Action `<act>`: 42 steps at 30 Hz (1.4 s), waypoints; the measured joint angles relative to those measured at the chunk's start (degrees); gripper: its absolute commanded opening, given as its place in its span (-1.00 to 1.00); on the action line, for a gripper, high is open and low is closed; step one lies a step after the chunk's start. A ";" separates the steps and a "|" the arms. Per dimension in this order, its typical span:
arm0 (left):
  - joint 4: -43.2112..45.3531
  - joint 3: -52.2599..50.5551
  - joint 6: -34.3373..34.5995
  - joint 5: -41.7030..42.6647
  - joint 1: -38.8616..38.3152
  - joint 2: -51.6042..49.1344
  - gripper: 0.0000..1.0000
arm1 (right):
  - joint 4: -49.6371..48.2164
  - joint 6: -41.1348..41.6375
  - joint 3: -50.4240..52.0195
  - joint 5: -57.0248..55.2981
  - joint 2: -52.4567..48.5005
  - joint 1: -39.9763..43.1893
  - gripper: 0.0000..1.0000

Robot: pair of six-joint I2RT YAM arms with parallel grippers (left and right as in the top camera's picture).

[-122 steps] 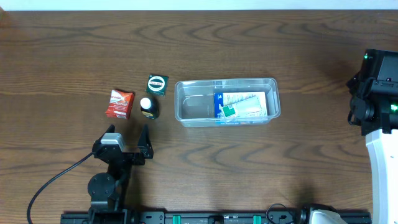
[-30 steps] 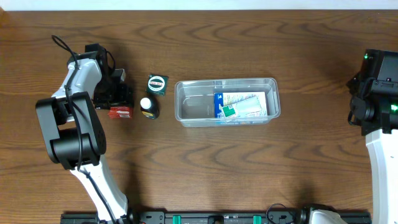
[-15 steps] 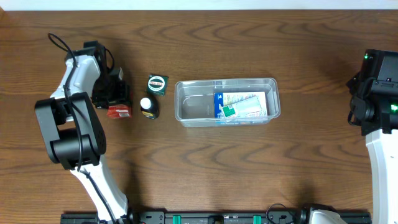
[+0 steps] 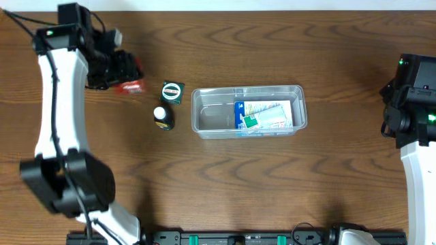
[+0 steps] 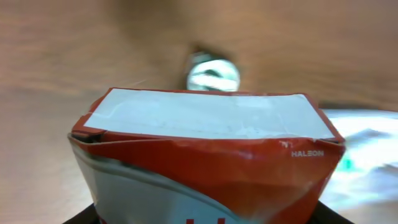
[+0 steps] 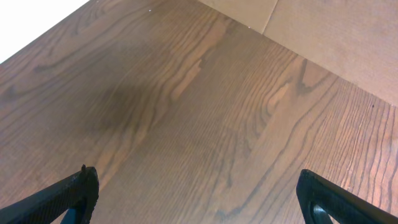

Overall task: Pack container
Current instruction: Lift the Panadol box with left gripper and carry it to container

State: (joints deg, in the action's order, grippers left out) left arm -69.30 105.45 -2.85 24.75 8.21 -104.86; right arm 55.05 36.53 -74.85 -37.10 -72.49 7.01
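The container (image 4: 212, 117), a clear rectangular tub, sits mid-table with a blue and white packet (image 4: 264, 114) in its right half. My left gripper (image 4: 121, 71) is shut on a crumpled red and white packet (image 4: 131, 86), held up at the far left; that packet (image 5: 205, 155) fills the left wrist view. A green packet (image 4: 172, 91) and a small dark bottle with a white cap (image 4: 161, 117) stand just left of the tub. My right gripper (image 6: 199, 199) hangs wide open over bare wood at the right edge, holding nothing.
The green packet's round white label shows blurred beyond the held packet, and the tub (image 5: 367, 149) is a pale blur at the right. The right arm (image 4: 412, 116) stands at the table's right edge, and a black rail (image 4: 238, 238) runs along the near edge.
The left gripper closed on the red packet and lifted it off the table, moving it up and toward the far edge. The right arm has not moved.
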 measured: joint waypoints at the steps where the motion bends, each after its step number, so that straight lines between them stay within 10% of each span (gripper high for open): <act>1: 0.28 0.04 0.13 1.99 -0.74 1.11 0.22 | 0.00 0.00 0.00 0.00 0.00 0.00 0.99; 14: 7.34 0.09 3.96 10.38 -23.02 1.81 0.23 | 0.02 0.00 0.00 0.00 0.00 0.00 0.99; 22: 7.85 0.07 12.68 -1.01 -33.09 -2.36 0.23 | 0.00 0.00 0.00 0.00 0.00 0.00 0.98; 42: 8.35 -0.09 26.29 -13.20 -38.82 -16.65 0.23 | 0.02 0.00 0.02 0.00 0.00 0.00 0.99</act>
State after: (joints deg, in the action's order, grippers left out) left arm -60.95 105.36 23.44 11.55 -30.61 -121.51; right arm 55.07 36.53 -74.83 -37.10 -72.49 7.01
